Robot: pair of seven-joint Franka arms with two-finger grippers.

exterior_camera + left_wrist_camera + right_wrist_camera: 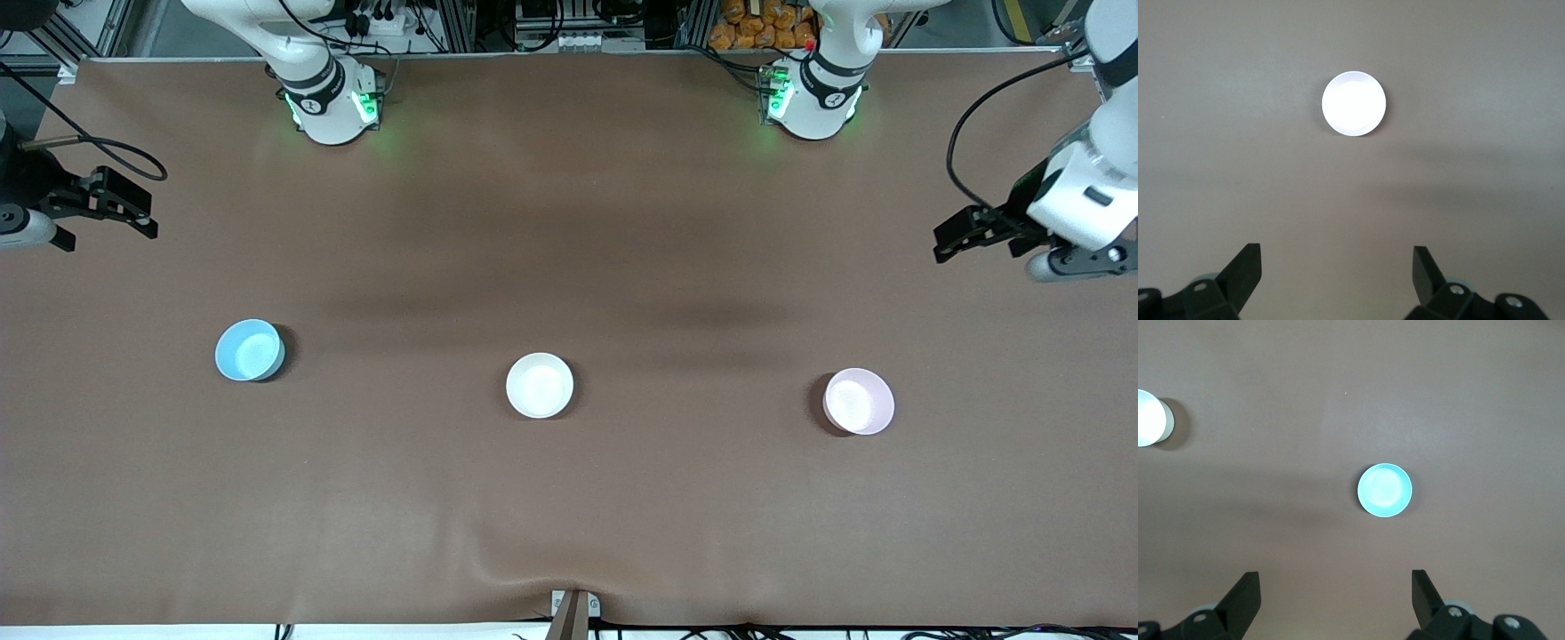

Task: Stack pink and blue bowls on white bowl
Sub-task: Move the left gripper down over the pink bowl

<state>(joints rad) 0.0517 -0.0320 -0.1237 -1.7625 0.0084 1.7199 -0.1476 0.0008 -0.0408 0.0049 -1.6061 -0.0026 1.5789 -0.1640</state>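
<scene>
Three small bowls stand in a row on the brown table. The light blue bowl (250, 350) is toward the right arm's end, the white bowl (540, 385) is in the middle, and the pale pink bowl (858, 402) is toward the left arm's end. My right gripper (107, 215) hangs open and empty high over its end of the table. Its wrist view (1335, 581) shows the blue bowl (1385, 490) and the white bowl (1148, 418). My left gripper (978, 235) hangs open and empty over the other end. Its wrist view (1337, 257) shows the pink bowl (1353, 103) washed out to near white.
The brown cloth (569, 498) covers the whole table. The arm bases (329, 102) (813, 98) stand along the edge farthest from the front camera. A small clamp (571, 612) sits at the nearest edge.
</scene>
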